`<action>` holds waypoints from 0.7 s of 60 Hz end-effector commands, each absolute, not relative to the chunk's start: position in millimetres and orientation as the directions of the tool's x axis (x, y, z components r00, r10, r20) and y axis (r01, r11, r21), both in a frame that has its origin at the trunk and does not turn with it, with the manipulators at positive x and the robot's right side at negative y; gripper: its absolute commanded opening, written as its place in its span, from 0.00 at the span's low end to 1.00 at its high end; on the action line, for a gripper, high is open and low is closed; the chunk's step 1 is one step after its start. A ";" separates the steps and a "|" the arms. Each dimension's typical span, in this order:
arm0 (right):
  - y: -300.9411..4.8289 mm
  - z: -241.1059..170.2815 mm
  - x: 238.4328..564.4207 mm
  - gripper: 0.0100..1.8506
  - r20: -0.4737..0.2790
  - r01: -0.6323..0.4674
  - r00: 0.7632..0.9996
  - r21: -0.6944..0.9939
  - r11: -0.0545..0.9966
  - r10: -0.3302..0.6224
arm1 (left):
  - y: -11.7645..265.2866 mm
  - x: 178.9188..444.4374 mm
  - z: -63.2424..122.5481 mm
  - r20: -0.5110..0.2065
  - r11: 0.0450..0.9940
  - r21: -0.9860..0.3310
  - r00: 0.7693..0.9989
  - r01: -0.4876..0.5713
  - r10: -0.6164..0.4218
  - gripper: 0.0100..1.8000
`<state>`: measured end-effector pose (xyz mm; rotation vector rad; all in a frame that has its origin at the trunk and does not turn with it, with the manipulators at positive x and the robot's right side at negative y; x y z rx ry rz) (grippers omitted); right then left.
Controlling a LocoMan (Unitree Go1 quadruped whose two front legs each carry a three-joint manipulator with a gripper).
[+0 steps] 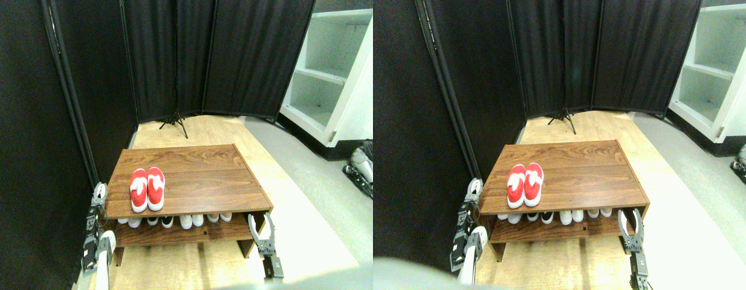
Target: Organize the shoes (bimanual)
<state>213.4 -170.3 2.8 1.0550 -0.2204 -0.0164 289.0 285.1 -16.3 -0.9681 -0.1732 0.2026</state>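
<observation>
Both grippers raised, flanking the rack (pixel 228 193).
Right gripper (pixel 260 225) jaws spread, empty; left gripper (pixel 98 194) state indeterminate. Red shoes (pixel 147 188) paired side by side on top.

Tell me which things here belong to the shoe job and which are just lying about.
Part of the job: red shoes, side by side on the wooden rack; row of white and black shoes underneath; left gripper; right gripper.

Just lying about: white shelving unit; black curtain.

two red shoes (pixel 147 189), one wooden rack (pixel 191 172) (two tiers), two claws.
</observation>
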 end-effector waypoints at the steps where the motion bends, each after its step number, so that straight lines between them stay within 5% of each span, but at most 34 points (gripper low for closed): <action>1: -169.0 7.0 213.6 0.12 0.213 -0.130 0.970 0.859 0.495 -0.114 | 282.6 277.8 -1.4 0.117 0.540 -0.842 0.968 -0.021 0.221 0.00; 23: -164.4 6.5 211.1 0.12 0.217 -0.136 0.969 0.869 0.475 -0.119 | 247.8 205.0 6.9 0.123 0.413 -0.910 0.973 0.033 0.193 0.00; 42: -161.1 3.5 210.8 0.13 0.223 -0.144 0.968 0.872 0.468 -0.116 | 231.1 190.2 -8.3 0.073 0.392 -0.920 0.981 -0.004 0.181 0.00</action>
